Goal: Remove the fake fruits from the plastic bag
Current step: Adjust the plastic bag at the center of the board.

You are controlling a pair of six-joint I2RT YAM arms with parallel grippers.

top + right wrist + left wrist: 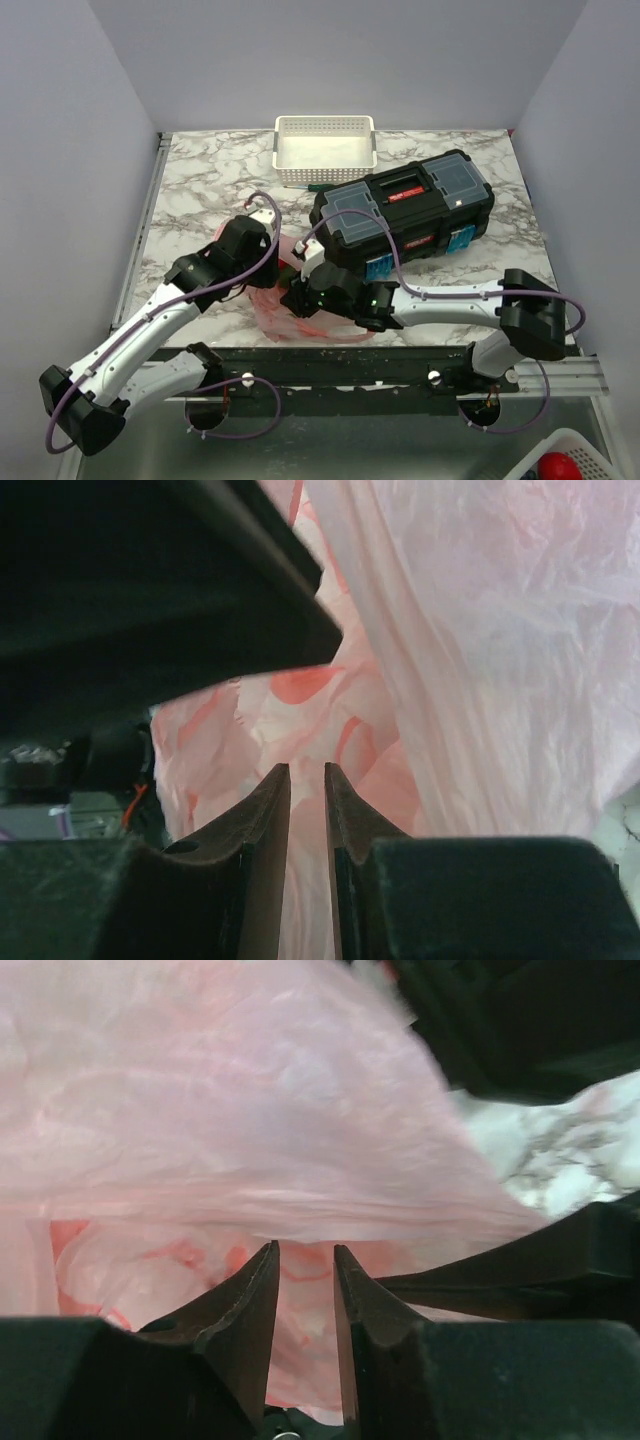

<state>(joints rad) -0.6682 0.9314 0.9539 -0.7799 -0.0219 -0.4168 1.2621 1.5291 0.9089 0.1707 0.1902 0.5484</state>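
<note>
The left gripper (305, 1252) and right gripper (307, 772) hold their fingers nearly together, film of the plastic bag (250, 1110) between them, grip uncertain; next, pull it open.

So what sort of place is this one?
Probably a lab robot test cell, not a home: plain grey walls box in a marble-patterned table, with staged props, a black toolbox and white basket.

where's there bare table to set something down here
Bare table left of the white basket, down to the left arm; a corner right of the basket behind the toolbox. Crowded near centre: plastic bag, left gripper, right gripper, toolbox.
</note>
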